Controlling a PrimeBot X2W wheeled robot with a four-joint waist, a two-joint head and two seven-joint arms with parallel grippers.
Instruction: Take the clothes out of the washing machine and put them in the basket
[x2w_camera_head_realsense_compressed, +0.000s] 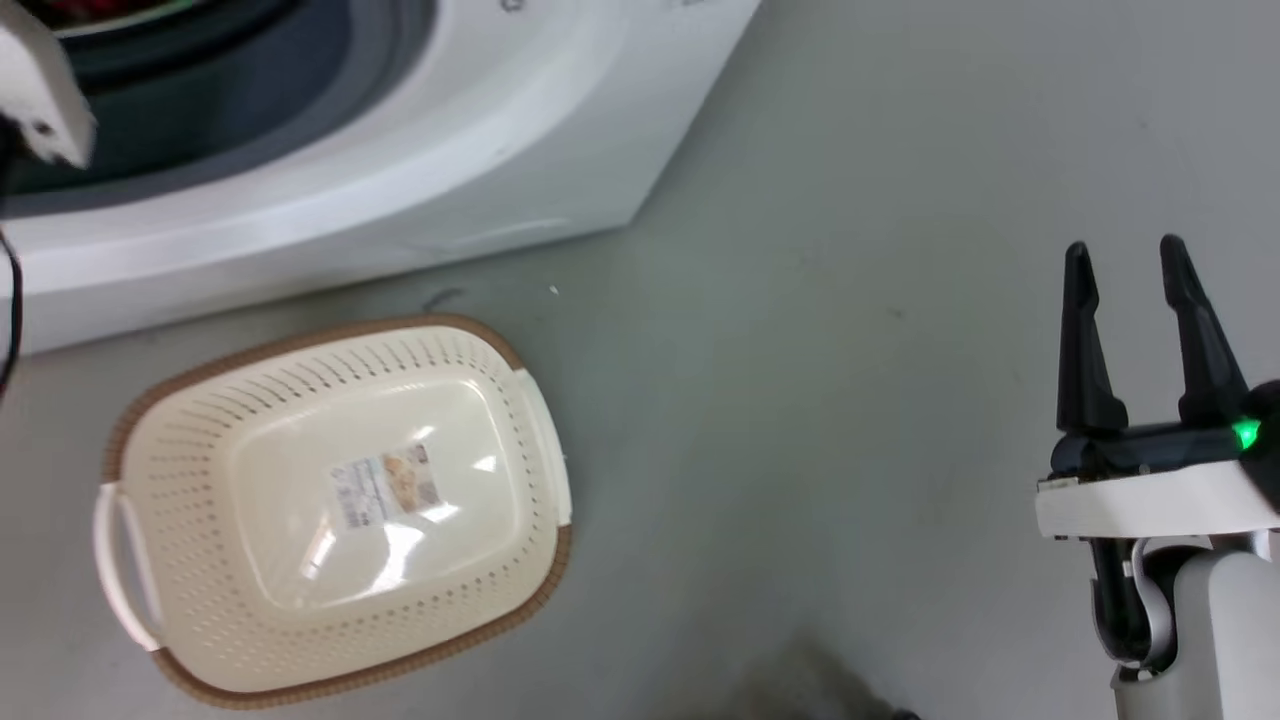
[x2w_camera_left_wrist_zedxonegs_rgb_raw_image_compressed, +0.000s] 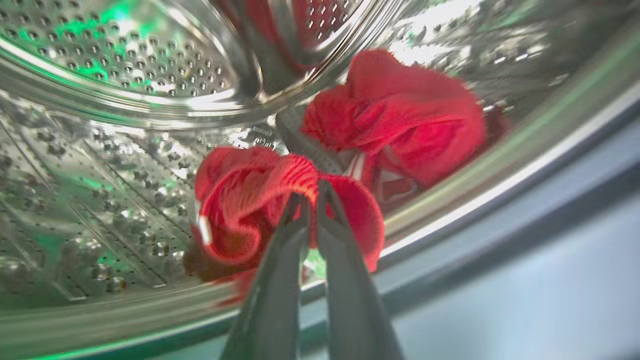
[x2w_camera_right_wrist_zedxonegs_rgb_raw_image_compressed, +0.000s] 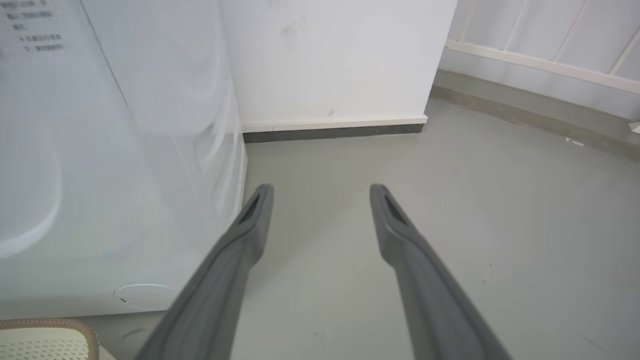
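Observation:
Inside the washing machine's steel drum (x2w_camera_left_wrist_zedxonegs_rgb_raw_image_compressed: 100, 165), my left gripper (x2w_camera_left_wrist_zedxonegs_rgb_raw_image_compressed: 311, 192) is shut on a fold of a red garment (x2w_camera_left_wrist_zedxonegs_rgb_raw_image_compressed: 240, 210) with white trim. A second red garment (x2w_camera_left_wrist_zedxonegs_rgb_raw_image_compressed: 400, 120) lies bunched further in, to the upper right. The white washing machine (x2w_camera_head_realsense_compressed: 480, 140) stands at the top left of the head view, its grey porthole rim (x2w_camera_head_realsense_compressed: 250, 90) showing. The cream basket (x2w_camera_head_realsense_compressed: 340, 510) with brown rim sits on the floor in front of it, nothing inside. My right gripper (x2w_camera_head_realsense_compressed: 1125, 258) hovers open over bare floor at the right, also seen as right gripper (x2w_camera_right_wrist_zedxonegs_rgb_raw_image_compressed: 321, 192).
Grey floor (x2w_camera_head_realsense_compressed: 850, 400) spreads right of the basket. The washer's side panel (x2w_camera_right_wrist_zedxonegs_rgb_raw_image_compressed: 100, 150) is close on the left of my right gripper. A white wall with dark skirting (x2w_camera_right_wrist_zedxonegs_rgb_raw_image_compressed: 330, 132) stands behind, and a white railing (x2w_camera_right_wrist_zedxonegs_rgb_raw_image_compressed: 550, 50) runs at the far right.

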